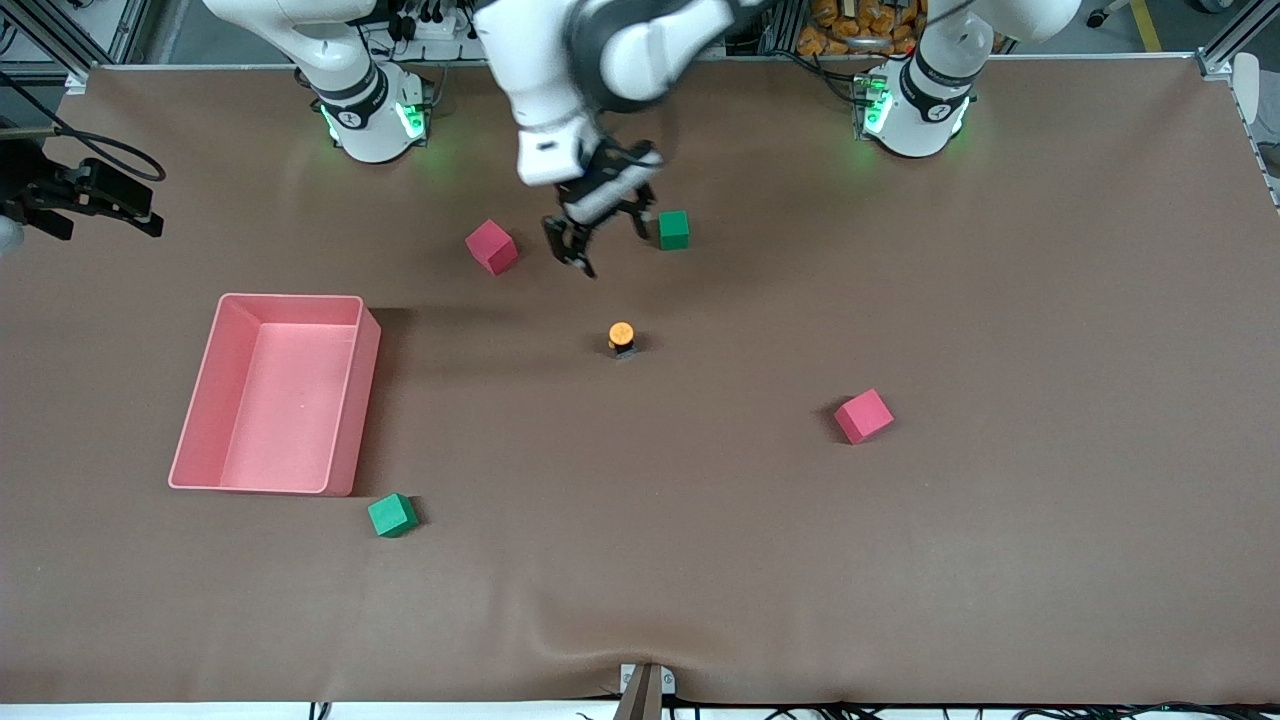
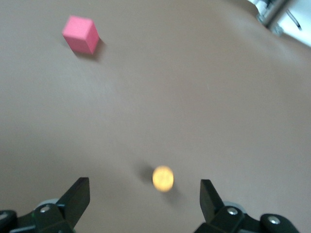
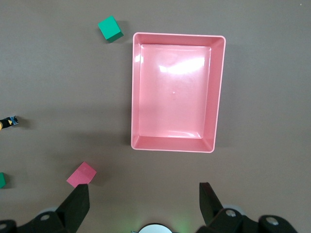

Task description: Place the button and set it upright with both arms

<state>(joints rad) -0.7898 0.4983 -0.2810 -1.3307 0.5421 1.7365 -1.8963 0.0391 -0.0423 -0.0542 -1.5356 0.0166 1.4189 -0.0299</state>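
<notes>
The left claw [image 1: 600,232] is hovering spread apart over the worktop [image 1: 900,560], the button [image 1: 621,338] standing upright just beneath. The right claw [image 3: 143,201] is waiting, spread, above the tray [image 3: 173,145].

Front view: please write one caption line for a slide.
Left tool open above the table between two cubes, orange button upright nearer the camera.

Button [image 1: 621,338] between cubes [image 1: 863,416].
</notes>
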